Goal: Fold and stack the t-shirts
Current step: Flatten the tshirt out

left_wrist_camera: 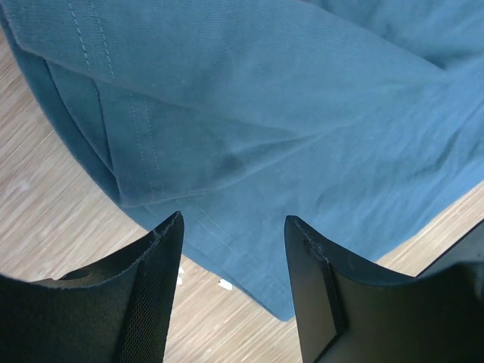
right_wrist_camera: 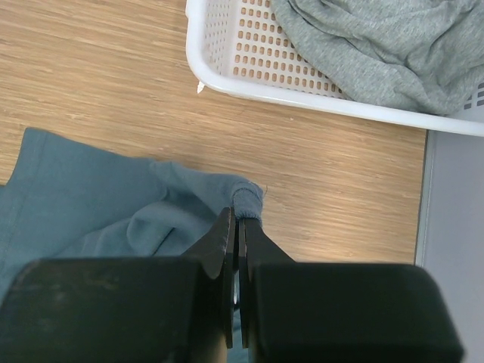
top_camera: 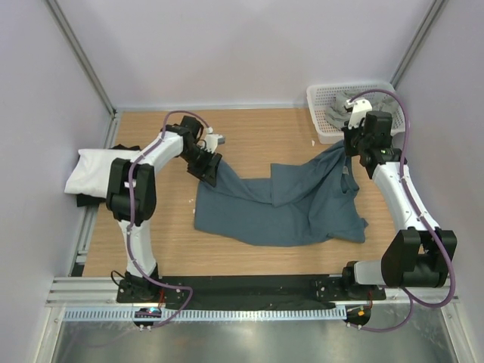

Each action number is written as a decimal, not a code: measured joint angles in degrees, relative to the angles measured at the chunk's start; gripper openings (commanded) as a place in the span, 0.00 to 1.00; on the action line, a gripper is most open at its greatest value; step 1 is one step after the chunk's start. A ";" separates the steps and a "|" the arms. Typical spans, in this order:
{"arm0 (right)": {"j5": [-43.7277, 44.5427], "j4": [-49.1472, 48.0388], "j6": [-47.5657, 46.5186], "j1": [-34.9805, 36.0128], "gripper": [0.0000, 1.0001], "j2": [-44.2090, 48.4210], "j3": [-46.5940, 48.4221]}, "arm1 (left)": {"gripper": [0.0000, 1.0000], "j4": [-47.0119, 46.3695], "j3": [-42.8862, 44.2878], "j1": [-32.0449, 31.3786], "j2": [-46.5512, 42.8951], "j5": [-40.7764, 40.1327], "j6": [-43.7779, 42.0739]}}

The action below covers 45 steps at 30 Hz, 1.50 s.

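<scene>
A slate-blue t-shirt [top_camera: 280,204] lies crumpled across the middle of the wooden table. My left gripper [top_camera: 208,168] hovers at its upper-left corner. In the left wrist view that gripper [left_wrist_camera: 233,221] is open, with nothing between its jaws and the shirt's hem [left_wrist_camera: 227,242] just beyond the tips. My right gripper [top_camera: 349,151] is shut on the shirt's upper-right corner, and a pinched fold [right_wrist_camera: 248,203] pokes out past the gripper [right_wrist_camera: 237,215]. A folded white t-shirt [top_camera: 98,168] rests at the far left on a black t-shirt [top_camera: 85,200]. A grey-green t-shirt [right_wrist_camera: 378,45] lies in the basket.
The white mesh basket [top_camera: 325,136] stands at the back right corner, close to the right gripper; its rim [right_wrist_camera: 302,94] runs just beyond the pinched fold. Pale walls close in the table on three sides. Small white specks [left_wrist_camera: 224,284] lie on the wood by the hem.
</scene>
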<state>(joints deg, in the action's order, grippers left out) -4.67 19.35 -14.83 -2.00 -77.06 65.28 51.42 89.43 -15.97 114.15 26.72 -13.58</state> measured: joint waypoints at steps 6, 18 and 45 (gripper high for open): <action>-0.02 0.02 0.00 0.00 0.01 -0.09 0.00 | 0.58 -1.77 0.02 0.31 2.14 -0.90 0.28; -0.02 0.02 -0.02 0.00 0.01 -0.09 0.00 | 0.57 -5.14 1.66 0.74 5.27 -5.66 0.81; -0.02 -0.52 -0.24 0.00 0.01 -0.07 -1.49 | 0.55 -9.88 -1.73 1.46 3.15 -13.25 4.28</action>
<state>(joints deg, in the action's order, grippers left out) -4.69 18.83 -15.07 -2.00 -77.12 63.79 41.54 87.70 -14.50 117.30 13.47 -9.30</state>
